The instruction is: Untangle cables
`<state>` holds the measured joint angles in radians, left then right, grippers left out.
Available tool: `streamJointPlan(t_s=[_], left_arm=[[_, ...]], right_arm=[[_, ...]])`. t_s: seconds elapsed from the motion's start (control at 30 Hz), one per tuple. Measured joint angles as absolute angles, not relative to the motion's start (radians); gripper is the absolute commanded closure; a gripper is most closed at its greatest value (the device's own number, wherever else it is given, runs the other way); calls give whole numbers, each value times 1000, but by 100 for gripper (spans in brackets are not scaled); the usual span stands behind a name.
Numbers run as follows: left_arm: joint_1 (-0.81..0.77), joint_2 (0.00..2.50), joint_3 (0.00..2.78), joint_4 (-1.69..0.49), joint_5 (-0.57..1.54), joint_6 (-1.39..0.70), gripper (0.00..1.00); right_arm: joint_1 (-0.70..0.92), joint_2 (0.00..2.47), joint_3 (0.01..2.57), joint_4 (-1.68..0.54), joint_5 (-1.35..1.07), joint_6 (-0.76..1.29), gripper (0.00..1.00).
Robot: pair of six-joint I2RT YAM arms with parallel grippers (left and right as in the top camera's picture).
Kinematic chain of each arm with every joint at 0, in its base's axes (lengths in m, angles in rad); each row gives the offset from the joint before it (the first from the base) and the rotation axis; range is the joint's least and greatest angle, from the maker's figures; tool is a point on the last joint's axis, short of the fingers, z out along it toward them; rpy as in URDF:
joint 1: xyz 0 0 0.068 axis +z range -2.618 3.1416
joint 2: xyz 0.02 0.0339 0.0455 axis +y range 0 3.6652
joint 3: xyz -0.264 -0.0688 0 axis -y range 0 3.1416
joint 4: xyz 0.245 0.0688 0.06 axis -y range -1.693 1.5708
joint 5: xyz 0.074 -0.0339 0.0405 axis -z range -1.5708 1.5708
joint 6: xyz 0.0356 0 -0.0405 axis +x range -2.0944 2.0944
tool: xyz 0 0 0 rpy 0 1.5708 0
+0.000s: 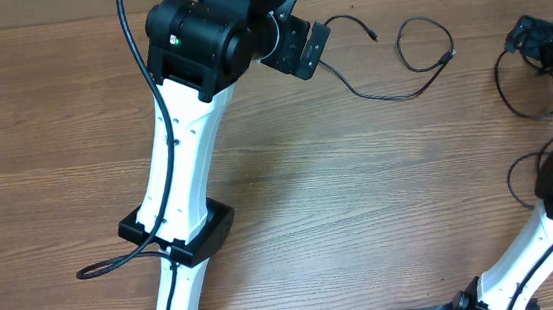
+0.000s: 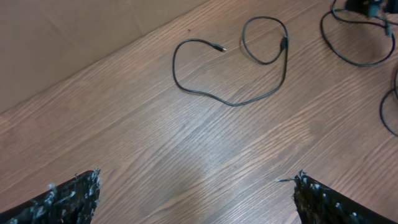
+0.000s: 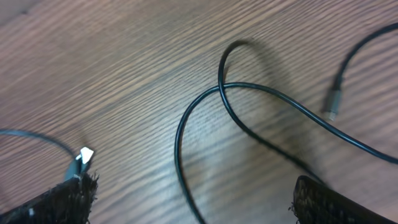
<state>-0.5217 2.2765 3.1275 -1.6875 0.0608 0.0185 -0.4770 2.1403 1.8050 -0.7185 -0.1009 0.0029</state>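
- Left gripper [image 2: 198, 182]: the two black padded fingers [image 2: 69, 200] sit wide apart with only bare tabletop between them. In the overhead view it [image 1: 297, 48] is at the far edge of the brown wood-grain table [image 1: 361, 198].
- Single thin black cable [image 2: 231, 102]: lies loose on the wood, well ahead of the left gripper. It makes one open curve plus a small closed loop and has a small plug at its free end. In the overhead view it [image 1: 392, 95] is just right of the left gripper, apart from the other cords.
- Cluster of thin black cables [image 1: 531, 103]: sits at the right edge of the table, under and around the right gripper [image 1: 548, 41]. More loops run lower down beside the right arm. The left wrist view shows it [image 2: 351, 60] at top right, and the end is cropped.
- Right gripper [image 3: 196, 183]: the fingers [image 3: 339, 205] are spread and low over the wood, gripping nothing.
- Black cable loop [image 3: 225, 84]: crosses over itself just ahead of the right gripper, and one strand runs down between the fingers.
- Small grey metal plug [image 3: 333, 103]: rests on the table at the right, apart from the loop.
- Silver connector tip [image 3: 84, 155]: right at the left-hand fingertip in the right wrist view. I can't tell whether it touches.
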Motion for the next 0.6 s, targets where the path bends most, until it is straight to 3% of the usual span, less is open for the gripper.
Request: streamJointPlan(t_s=[0.33, 0.6], left_arm=[[-522, 2276, 3128, -1661, 28, 35, 0], [-522, 2213, 3128, -1467, 7, 107, 0]], right_arm=[[-477, 1921, 1809, -966, -112, 3, 0], [-477, 1826, 1810, -1087, -146, 4, 0]])
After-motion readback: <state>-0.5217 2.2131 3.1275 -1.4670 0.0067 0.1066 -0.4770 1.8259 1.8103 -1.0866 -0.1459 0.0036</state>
